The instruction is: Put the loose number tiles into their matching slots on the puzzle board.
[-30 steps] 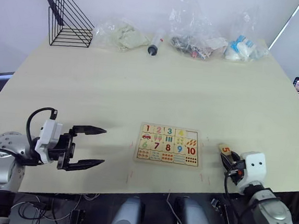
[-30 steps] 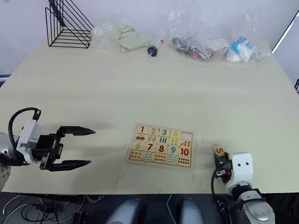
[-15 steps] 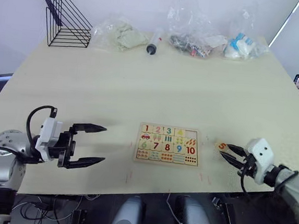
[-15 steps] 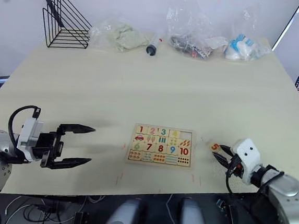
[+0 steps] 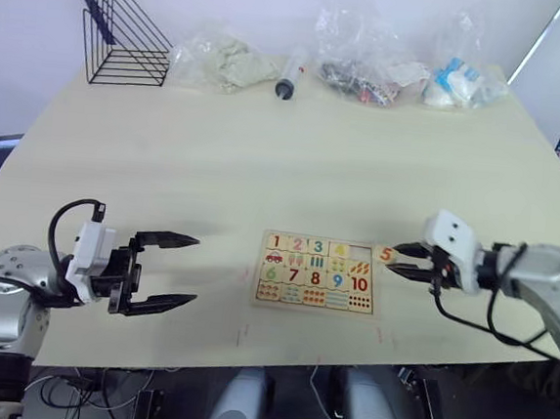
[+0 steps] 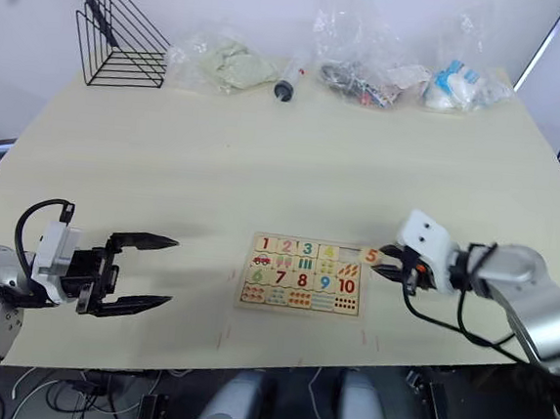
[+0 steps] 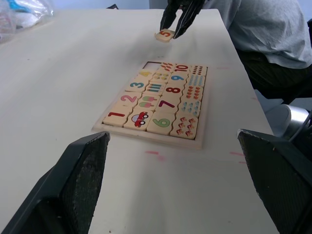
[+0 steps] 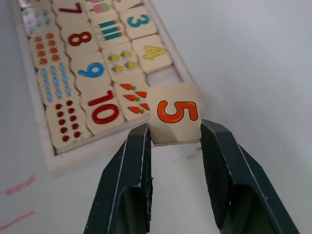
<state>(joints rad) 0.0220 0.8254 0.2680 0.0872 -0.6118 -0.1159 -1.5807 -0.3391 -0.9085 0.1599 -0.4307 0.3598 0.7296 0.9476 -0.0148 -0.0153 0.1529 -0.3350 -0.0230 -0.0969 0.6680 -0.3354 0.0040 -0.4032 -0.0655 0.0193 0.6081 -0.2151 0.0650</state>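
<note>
While our right hand (image 8: 173, 134) pinches the 5 tile (image 8: 174, 113) just off the right edge of the puzzle board (image 5: 315, 271), the empty slot (image 8: 163, 77) lies just left of it, beside the 4. Our left hand (image 5: 162, 271) hangs wide open, well apart at the left.

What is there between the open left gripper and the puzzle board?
Nothing: in the left eye view, only bare table separates the left gripper from the puzzle board. The left wrist view adds just small pink marks on that tabletop.
</note>
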